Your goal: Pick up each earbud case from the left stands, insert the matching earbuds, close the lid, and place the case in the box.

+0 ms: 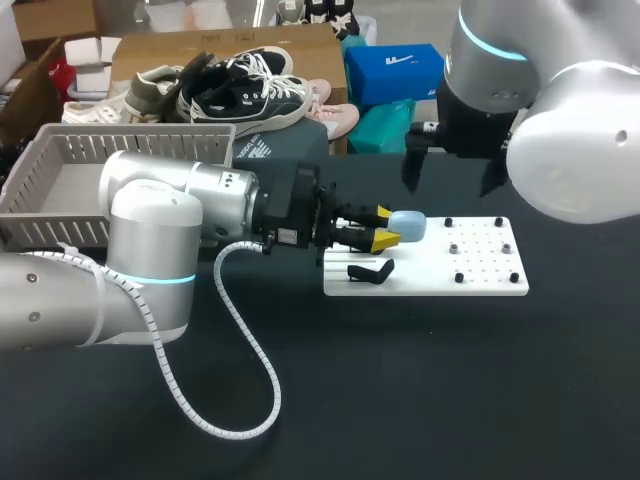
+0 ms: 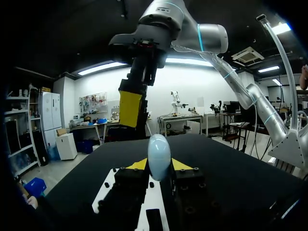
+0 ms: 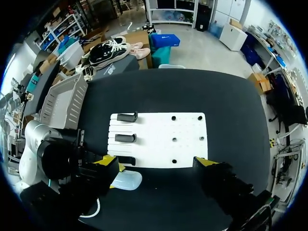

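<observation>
**Steady the case before the earbuds go in**

Your left gripper [image 1: 388,228] is clamped on the pale blue earbud case [image 1: 410,226], with a yellow fingertip [image 2: 137,165] pressing on each flank. The case hangs lifted over the stand end of the white board [image 1: 420,282] and touches nothing else. The tips catch only the nearer part of a smooth, rounded shell, so I judge it could swivel or slip. Grip firmly and turn the wrist slowly.

The lid looks shut, though no seam shows clearly. It must be open and facing the other arm before anything goes in.

Your right gripper [image 1: 452,172] hangs above the board's far edge, fingers spread wide with nothing between them. The small dark pieces [image 1: 455,248] on the board's right half are pegs set in its holes, not earbuds. Come down straight, because the two wrists are near each other.

An empty black stand [image 1: 370,271] sits just below the case. The grey box [image 1: 60,150] lies well apart, behind your left arm. The white cable [image 1: 250,362] loops on the table beside that arm, so mind it on the swing back.
</observation>
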Motion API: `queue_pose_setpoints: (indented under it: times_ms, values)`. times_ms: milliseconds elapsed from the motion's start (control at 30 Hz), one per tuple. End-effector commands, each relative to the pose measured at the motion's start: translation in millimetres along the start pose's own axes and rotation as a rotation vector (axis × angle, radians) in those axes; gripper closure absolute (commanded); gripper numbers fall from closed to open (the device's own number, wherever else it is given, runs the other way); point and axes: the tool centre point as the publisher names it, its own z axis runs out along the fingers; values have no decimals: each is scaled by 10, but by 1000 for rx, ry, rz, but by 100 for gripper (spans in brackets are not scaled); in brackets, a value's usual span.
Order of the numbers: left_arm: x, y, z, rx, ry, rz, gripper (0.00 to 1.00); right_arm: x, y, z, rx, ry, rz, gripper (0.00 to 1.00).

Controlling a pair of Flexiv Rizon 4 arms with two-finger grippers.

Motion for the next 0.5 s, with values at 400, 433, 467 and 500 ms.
queue_pose_setpoints:
  times_ms: [400,433,467,500]
  values:
    - [-83,-68,-341,-96,-5,-47,100,179,-296,-274,-118,-236,14,0]
    - [-87,-71,-368,-105,-6,-49,100,179,-296,-274,-118,-236,14,0]
    - [-88,-71,-429,-125,-6,-55,100,179,-296,-274,-118,-236,14,0]
    - [-88,-72,-462,-136,-4,-59,100,179,-296,-274,-118,-236,14,0]
